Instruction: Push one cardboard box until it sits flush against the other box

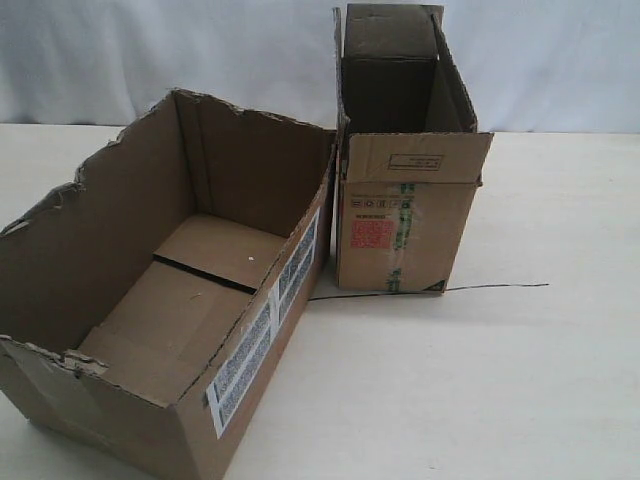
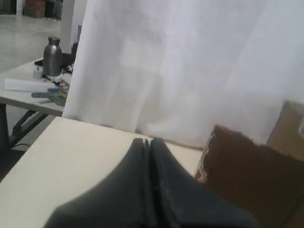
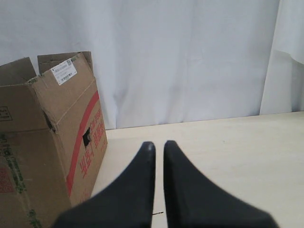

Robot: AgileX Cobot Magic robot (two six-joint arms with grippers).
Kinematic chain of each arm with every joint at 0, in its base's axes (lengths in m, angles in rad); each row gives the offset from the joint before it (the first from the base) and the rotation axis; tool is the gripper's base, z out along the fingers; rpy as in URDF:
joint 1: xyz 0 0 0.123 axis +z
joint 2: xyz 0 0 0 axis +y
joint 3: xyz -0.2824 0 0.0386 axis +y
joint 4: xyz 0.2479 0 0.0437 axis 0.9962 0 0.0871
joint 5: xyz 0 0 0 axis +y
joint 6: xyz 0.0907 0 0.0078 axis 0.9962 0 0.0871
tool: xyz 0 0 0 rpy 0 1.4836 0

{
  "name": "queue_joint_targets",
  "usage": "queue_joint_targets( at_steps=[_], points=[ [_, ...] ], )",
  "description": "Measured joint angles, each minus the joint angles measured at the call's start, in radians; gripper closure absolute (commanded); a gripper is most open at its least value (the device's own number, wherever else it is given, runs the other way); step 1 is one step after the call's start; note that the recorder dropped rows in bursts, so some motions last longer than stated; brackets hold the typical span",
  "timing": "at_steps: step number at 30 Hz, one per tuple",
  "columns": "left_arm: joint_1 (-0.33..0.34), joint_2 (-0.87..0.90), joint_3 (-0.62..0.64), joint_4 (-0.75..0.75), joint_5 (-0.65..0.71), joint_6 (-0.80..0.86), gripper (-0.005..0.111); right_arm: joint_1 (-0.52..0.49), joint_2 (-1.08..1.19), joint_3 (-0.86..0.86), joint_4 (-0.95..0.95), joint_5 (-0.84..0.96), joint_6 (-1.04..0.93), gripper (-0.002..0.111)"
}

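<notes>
The wide cardboard box (image 1: 100, 240) with torn top edges and white barcode labels lies open at the left of the exterior view. The other box (image 1: 400, 230), narrower and taller, with a red square print and green-striped tape, stands behind it to the right. Their far corners meet or nearly meet, and a wedge-shaped gap opens toward the front. Neither gripper shows in the exterior view. My left gripper (image 2: 148, 140) is shut and empty, beside the torn box (image 2: 247, 175). My right gripper (image 3: 159, 145) holds nothing, its fingers a thin slit apart, with the tall box (image 3: 47, 142) off to one side.
Both boxes sit on a pale table (image 1: 500, 380), where a thin black line (image 1: 500, 287) runs from the tall box's base. A white curtain hangs behind. In the left wrist view a side table carries a metal bottle (image 2: 52, 56).
</notes>
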Motion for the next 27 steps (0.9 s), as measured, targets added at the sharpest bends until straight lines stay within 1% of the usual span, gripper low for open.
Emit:
queue_joint_targets(
  at_steps=[3,6,8,10,12,14,16,23,27],
  points=[
    [0.000,0.138,-0.155,-0.020,0.183,0.144,0.107,0.000,0.000,0.000,0.000,0.000,0.000,0.103],
    [0.000,0.279,-0.323,-0.033,0.425,0.277,0.107,0.000,0.000,0.000,0.000,0.000,0.000,0.103],
    [0.000,0.378,-0.424,-0.059,0.616,0.343,0.107,0.000,0.000,0.000,0.000,0.000,0.000,0.103],
    [0.000,0.454,-0.480,-0.121,0.755,0.396,0.107,0.000,0.000,0.000,0.000,0.000,0.000,0.103],
    [0.000,0.513,-0.494,-0.184,0.844,0.444,0.107,0.000,0.000,0.000,0.000,0.000,0.000,0.103],
    [0.000,0.543,-0.480,-0.224,0.877,0.473,0.107,0.000,0.000,0.000,0.000,0.000,0.000,0.103],
    [-0.012,0.548,-0.453,-0.229,0.889,0.488,0.107,0.000,0.000,0.000,0.000,0.000,0.000,0.103],
    [-0.140,0.511,-0.396,-0.186,0.903,0.452,0.107,0.000,0.000,0.000,0.000,0.000,0.000,0.103],
    [-0.222,0.508,-0.363,-0.197,0.903,0.421,0.107,0.000,0.000,0.000,0.000,0.000,0.000,0.103]
  ],
)
